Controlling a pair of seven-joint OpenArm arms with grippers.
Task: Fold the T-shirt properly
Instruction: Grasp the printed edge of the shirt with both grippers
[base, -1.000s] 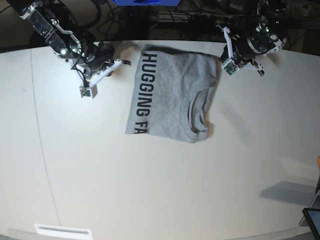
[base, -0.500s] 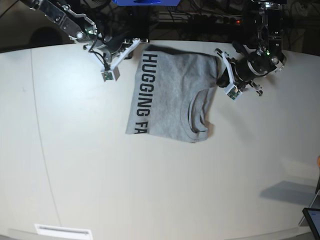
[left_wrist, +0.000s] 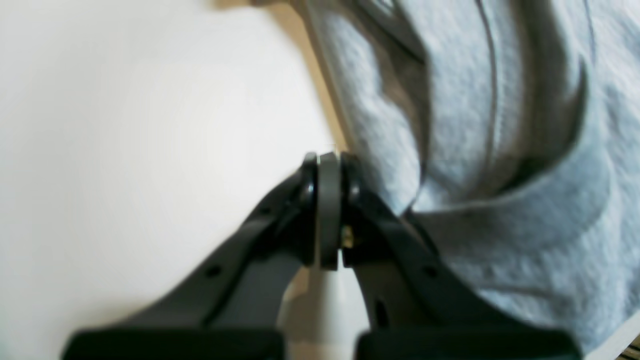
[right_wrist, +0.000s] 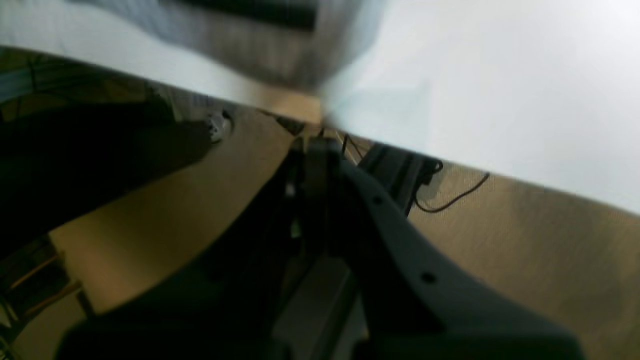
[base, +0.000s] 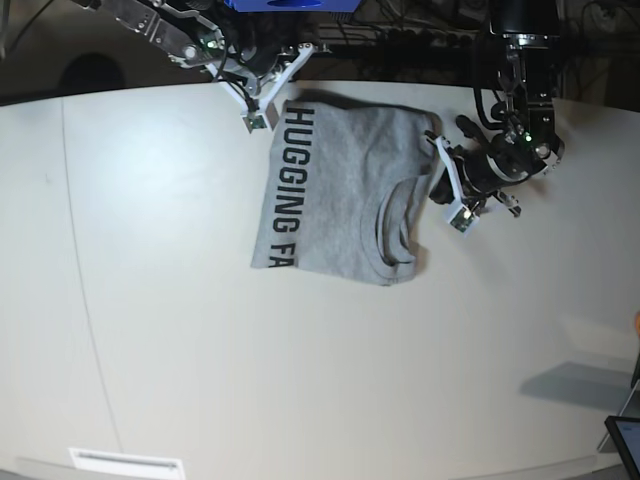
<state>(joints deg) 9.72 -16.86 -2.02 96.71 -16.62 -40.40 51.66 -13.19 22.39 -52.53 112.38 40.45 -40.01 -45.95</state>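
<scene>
Grey T-shirt (base: 345, 190) lies between the closed, empty left tool (left_wrist: 328, 165) and right tool (right_wrist: 312, 145)

We read one marking only: black block capitals "HUGGING FA", cut off by a fold, ran along the T-shirt (base: 340, 195) on its printed side.
</scene>
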